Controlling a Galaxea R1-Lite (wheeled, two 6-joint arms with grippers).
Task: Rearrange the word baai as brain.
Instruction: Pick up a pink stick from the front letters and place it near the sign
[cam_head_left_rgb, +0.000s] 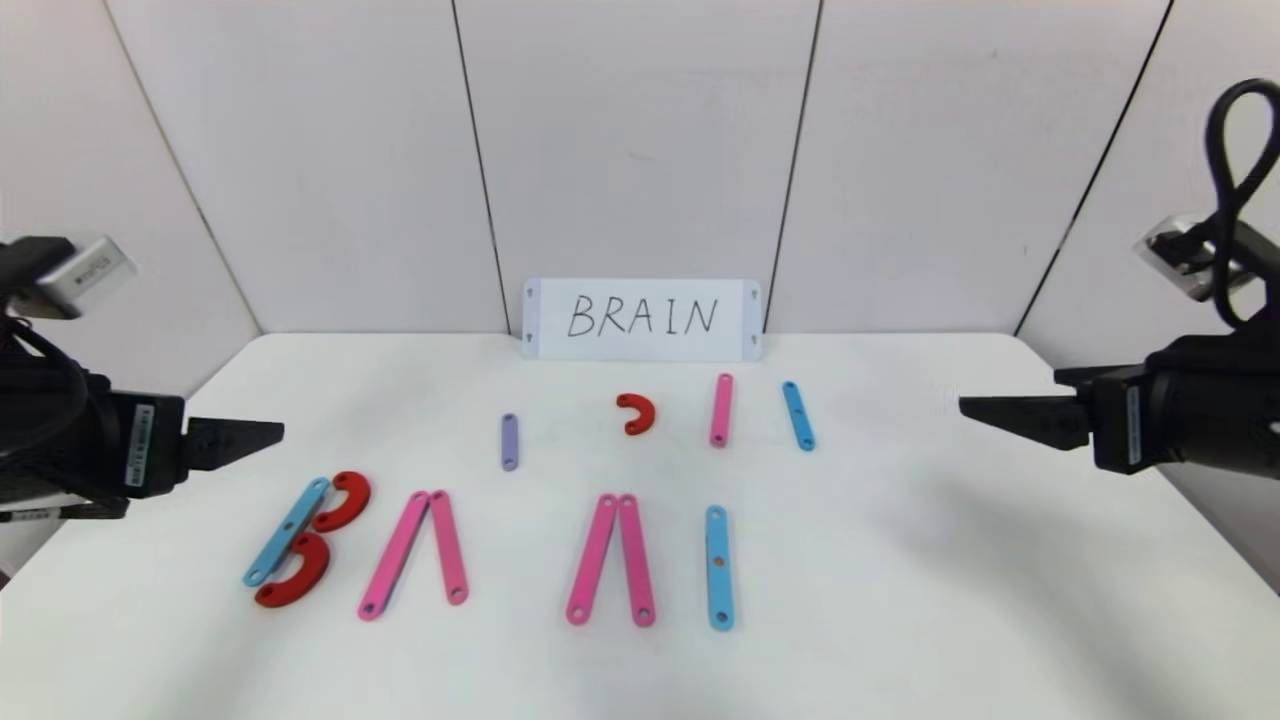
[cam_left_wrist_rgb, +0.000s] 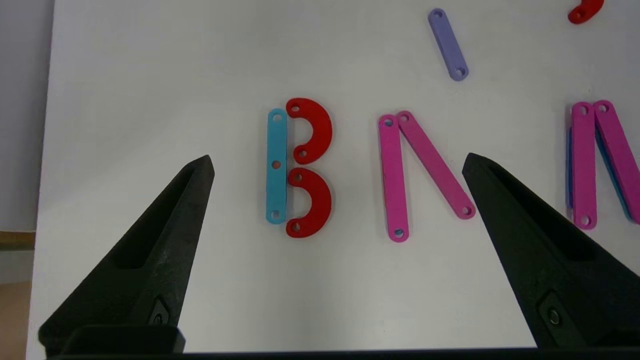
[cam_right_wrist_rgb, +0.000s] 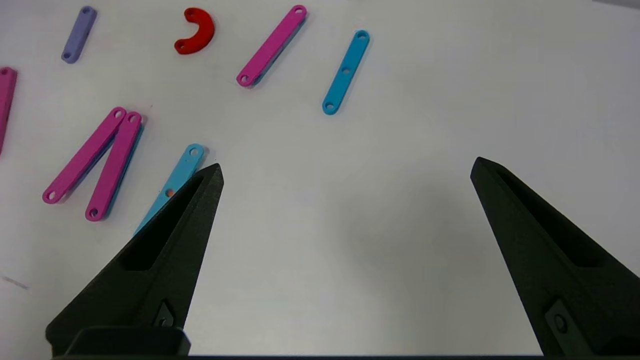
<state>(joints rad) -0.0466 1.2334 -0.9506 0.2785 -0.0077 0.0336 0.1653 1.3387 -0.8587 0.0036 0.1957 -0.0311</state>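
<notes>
The word lies along the front of the white table (cam_head_left_rgb: 900, 600). The B is a blue strip (cam_head_left_rgb: 286, 531) with two red half-rings (cam_head_left_rgb: 343, 500), also in the left wrist view (cam_left_wrist_rgb: 276, 166). Two pairs of pink strips (cam_head_left_rgb: 412, 553) (cam_head_left_rgb: 612, 558) form the A shapes without crossbars. A blue strip (cam_head_left_rgb: 718, 566) is the I. Behind them lie a purple strip (cam_head_left_rgb: 509, 441), a red half-ring (cam_head_left_rgb: 637, 413), a pink strip (cam_head_left_rgb: 721, 409) and a blue strip (cam_head_left_rgb: 798, 415). My left gripper (cam_head_left_rgb: 270, 433) hangs open and empty above the table's left side. My right gripper (cam_head_left_rgb: 975, 410) hangs open and empty at the right.
A white card (cam_head_left_rgb: 642, 319) with handwritten "BRAIN" stands against the back wall. The table's far right holds no pieces. The table edge shows in the left wrist view (cam_left_wrist_rgb: 42, 150).
</notes>
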